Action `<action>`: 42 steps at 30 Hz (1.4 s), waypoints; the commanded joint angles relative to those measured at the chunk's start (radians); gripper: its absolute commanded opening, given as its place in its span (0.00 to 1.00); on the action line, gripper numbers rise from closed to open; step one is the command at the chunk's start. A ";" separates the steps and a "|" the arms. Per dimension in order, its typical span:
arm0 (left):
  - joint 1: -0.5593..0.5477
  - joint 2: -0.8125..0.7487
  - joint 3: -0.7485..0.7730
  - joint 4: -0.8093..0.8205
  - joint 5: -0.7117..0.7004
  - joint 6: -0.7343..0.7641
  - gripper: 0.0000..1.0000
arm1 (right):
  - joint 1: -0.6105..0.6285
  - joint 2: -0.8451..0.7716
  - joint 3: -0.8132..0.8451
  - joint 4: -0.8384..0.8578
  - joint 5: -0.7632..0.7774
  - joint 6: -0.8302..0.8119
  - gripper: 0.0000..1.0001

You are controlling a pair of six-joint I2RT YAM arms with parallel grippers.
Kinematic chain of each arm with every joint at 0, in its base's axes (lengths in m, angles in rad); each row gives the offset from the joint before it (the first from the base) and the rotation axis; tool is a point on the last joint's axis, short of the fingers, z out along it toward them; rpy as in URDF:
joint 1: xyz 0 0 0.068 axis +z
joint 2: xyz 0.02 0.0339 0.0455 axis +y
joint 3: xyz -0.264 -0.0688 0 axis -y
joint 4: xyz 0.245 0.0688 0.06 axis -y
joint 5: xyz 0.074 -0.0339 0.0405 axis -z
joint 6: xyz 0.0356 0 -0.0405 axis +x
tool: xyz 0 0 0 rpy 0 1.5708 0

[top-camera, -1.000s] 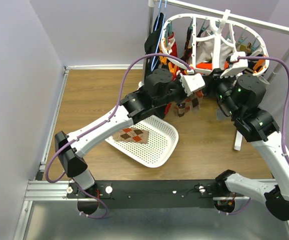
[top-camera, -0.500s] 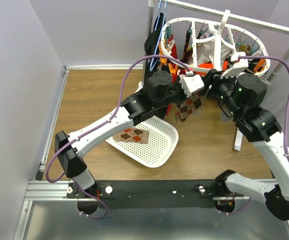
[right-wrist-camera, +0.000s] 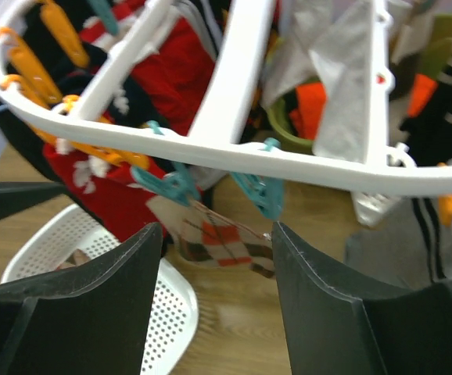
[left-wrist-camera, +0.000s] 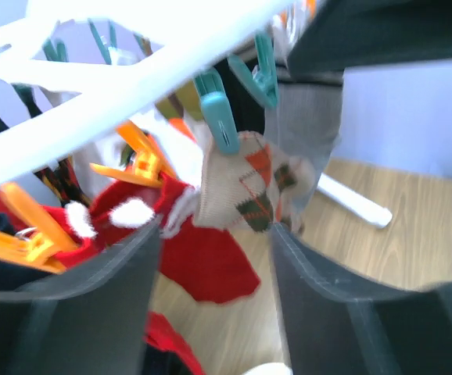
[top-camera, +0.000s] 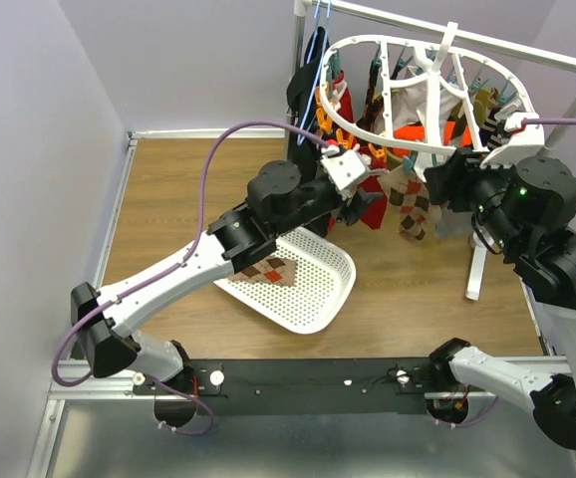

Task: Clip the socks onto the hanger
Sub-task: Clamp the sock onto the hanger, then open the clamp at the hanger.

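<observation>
Left tool (left-wrist-camera: 214,231) and right tool (right-wrist-camera: 214,228) stand wide, empty. Argyle sock (left-wrist-camera: 249,183) hangs from a teal clip (left-wrist-camera: 217,119) on the hanger's (left-wrist-camera: 132,82) near rim. Risk: bumping the hanger may shake it loose.

No legible text, label, brand, number or sign on anything in view.

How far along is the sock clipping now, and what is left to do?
Done: an argyle sock hangs from a teal clip on the hanger, beside a red sock. In hand: nothing; the left end effector and right end effector are open and empty. Left: a second argyle sock lies in the basket.
</observation>
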 commanded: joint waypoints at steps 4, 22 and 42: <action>-0.024 -0.064 -0.101 0.242 0.029 -0.131 0.75 | -0.001 0.036 0.043 -0.151 0.238 0.032 0.65; -0.084 0.005 -0.138 0.294 0.052 -0.210 0.75 | -0.001 0.070 -0.038 0.097 0.305 -0.033 0.54; -0.107 0.077 -0.073 0.319 0.071 -0.181 0.75 | -0.001 0.048 -0.142 0.226 0.396 -0.120 0.25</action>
